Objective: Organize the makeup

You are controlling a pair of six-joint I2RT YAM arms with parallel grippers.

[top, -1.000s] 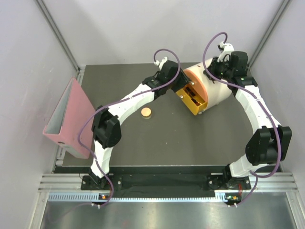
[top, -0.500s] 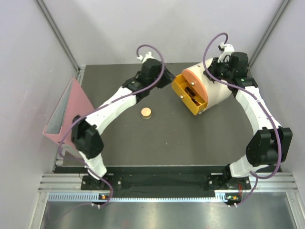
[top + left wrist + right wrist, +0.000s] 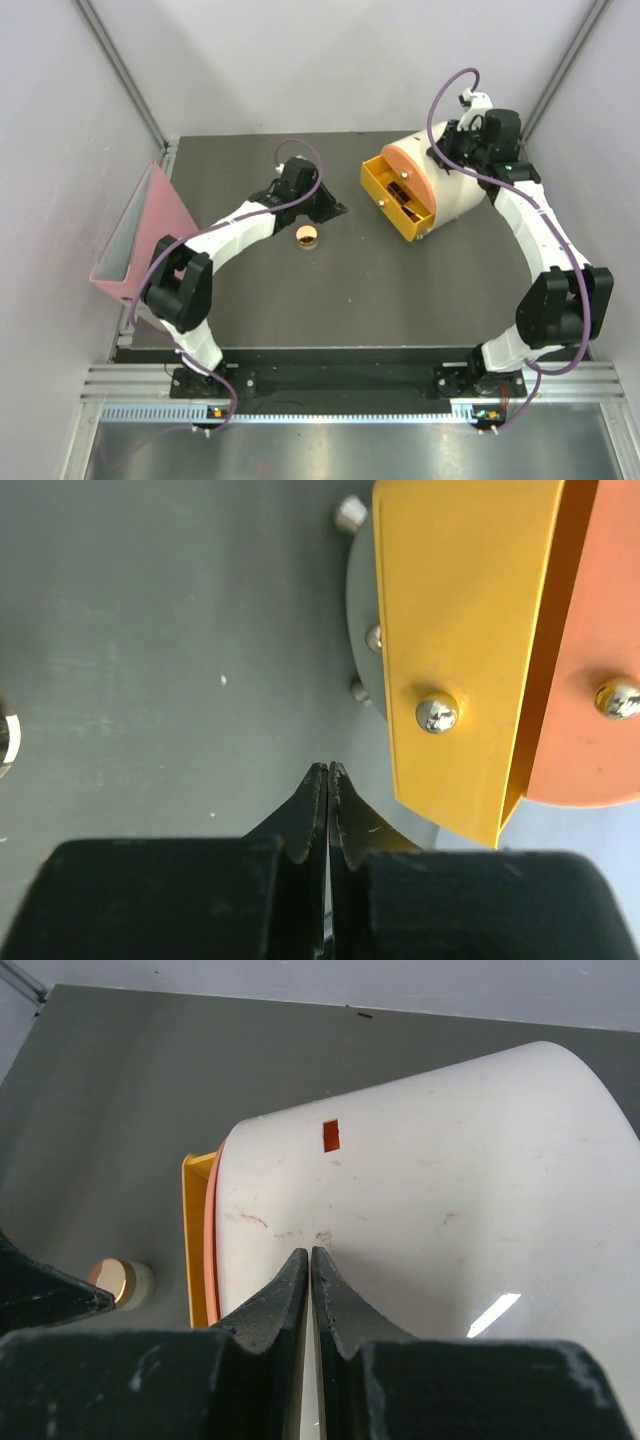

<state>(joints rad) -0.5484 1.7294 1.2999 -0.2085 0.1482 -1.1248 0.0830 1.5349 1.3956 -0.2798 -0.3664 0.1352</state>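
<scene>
A round peach-tan compact point(image 3: 308, 237) lies on the dark mat; it also shows at the left in the right wrist view point(image 3: 115, 1280). My left gripper point(image 3: 336, 210) hovers just right of and behind the compact, shut with nothing between its fingers point(image 3: 328, 772). The yellow drawer point(image 3: 392, 197) stands pulled out of the cream box point(image 3: 455, 190), with dark makeup items point(image 3: 402, 192) lying inside. In the left wrist view the drawer front point(image 3: 460, 630) fills the upper right. My right gripper point(image 3: 309, 1255) is shut and rests against the box's curved cream top point(image 3: 430, 1190).
A pink binder point(image 3: 140, 240) stands open at the mat's left edge. The box's orange front panel point(image 3: 590, 680) sits behind the drawer. Grey walls close in on both sides and the back.
My left arm has drawn back from the drawer, leftward and toward the compact, and its gripper has gone from open to shut. The right arm and the box have not moved.
</scene>
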